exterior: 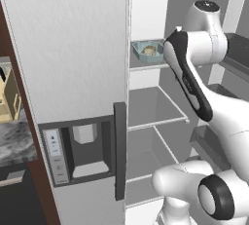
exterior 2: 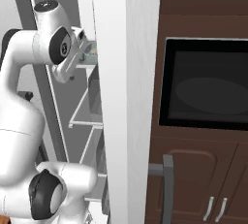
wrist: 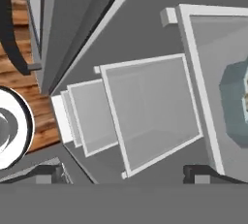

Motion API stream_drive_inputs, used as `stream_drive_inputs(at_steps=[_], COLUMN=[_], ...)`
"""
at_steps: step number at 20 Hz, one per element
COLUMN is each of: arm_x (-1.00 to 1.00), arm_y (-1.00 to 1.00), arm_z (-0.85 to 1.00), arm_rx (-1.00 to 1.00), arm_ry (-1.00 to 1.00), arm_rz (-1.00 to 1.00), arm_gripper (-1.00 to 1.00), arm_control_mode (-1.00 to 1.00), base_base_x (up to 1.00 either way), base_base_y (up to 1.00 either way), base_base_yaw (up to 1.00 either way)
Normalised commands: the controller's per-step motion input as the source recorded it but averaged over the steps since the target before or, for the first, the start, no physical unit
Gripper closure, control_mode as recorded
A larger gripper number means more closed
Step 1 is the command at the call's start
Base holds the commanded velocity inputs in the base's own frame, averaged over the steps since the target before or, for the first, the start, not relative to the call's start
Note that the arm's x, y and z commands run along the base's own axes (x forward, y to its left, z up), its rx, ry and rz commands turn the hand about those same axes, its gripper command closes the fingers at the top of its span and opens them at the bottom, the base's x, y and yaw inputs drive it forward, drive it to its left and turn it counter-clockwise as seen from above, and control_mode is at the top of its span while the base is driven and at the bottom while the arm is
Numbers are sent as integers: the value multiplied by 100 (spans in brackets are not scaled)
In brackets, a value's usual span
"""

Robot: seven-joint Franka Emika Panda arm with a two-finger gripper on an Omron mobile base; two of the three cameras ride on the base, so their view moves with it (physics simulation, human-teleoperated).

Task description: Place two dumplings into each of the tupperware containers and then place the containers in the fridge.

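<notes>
Fridge (exterior: 73, 48) door showing a brushed, faintly streaked grey metallic finish; inner shelves (exterior: 155, 121) appearing as grey, see-through panels with white edges. Pale teal tupperware container (exterior: 146, 49) looking like smooth, slightly translucent plastic. Cabinets (exterior 2: 203, 5) displaying dark, grained wood with satin metal handles (exterior 2: 215, 208). Oven window (exterior 2: 208, 85) reading as glossy black glass. Countertop (exterior: 14, 141) showing mottled grey stone.

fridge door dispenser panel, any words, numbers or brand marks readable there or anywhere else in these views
No readable text anywhere.
The dispenser panel on the fridge door bears a few small marks, too small and blurred to read.
The blue-teal container on a fridge shelf is unlabelled.
</notes>
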Motion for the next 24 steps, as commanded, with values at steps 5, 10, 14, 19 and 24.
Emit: stream_drive_inputs(at_steps=[5,10,14,19,24], arm_x=[-76,-66,-61,-66,-28], arm_y=[-11,4,0,-2,-8], arm_z=[-19,-33,-7,-17,-57], arm_rx=[20,4,16,19,7], arm_ry=[10,8,20,20,-7], arm_rz=[-62,-60,-52,-39,-19], arm_gripper=[-100,-100,-100,-100,-100], arm_control_mode=[-100,-100,-100,-100,-100], base_base_x=[0,0,0,0,0], base_base_y=[0,0,0,0,0], base_base_yaw=[0,0,0,0,0])
